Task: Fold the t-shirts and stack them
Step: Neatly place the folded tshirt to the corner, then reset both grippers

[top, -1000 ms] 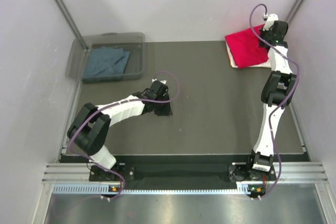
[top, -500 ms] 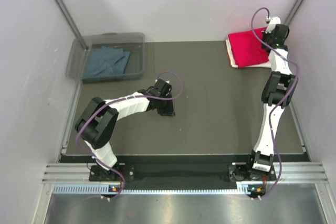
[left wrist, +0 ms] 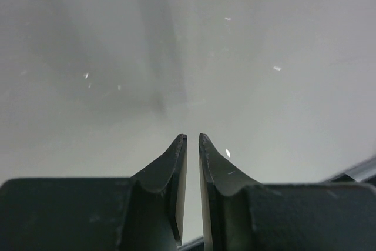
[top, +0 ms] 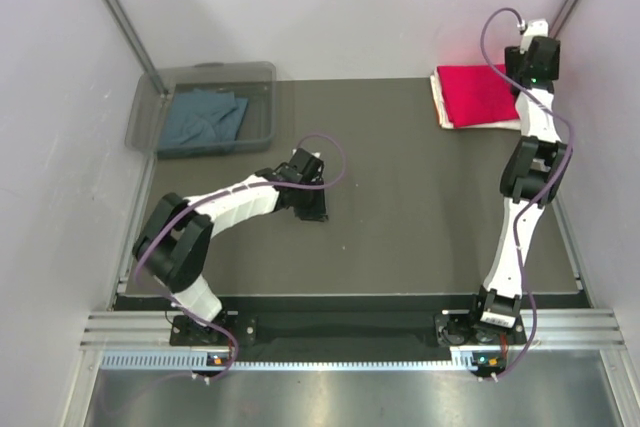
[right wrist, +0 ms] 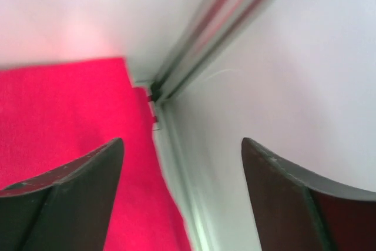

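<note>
Dark table (top: pixel 400 197); red t-shirt (top: pixel 478 95), cream t-shirt (top: pixel 439 108), blue-grey t-shirt (top: pixel 205 117): three total

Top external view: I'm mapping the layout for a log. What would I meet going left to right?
Bin → left gripper → red shirt → right gripper.

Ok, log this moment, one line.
left gripper: shut, empty | right gripper: open, by red shirt | red shirt: on cream shirt | blue shirt: in bin
</note>
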You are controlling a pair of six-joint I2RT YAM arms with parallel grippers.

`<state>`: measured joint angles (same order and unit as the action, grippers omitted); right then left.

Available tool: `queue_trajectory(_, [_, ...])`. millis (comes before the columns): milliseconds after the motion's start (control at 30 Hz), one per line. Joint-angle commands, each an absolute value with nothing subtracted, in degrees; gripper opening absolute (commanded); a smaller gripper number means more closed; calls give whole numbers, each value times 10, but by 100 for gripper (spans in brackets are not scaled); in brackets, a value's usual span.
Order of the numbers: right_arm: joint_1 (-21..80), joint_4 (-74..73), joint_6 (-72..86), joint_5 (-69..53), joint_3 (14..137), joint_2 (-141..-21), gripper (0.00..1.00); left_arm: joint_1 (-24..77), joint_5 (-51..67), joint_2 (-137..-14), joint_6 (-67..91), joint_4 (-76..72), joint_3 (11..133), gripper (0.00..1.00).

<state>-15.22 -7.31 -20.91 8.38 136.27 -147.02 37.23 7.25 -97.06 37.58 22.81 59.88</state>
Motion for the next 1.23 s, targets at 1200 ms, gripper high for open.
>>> queue_trajectory(1200, [83, 19, 722, -445, 62, -130, 100, 379, 138, -94, 1013, -542, -94, 39])
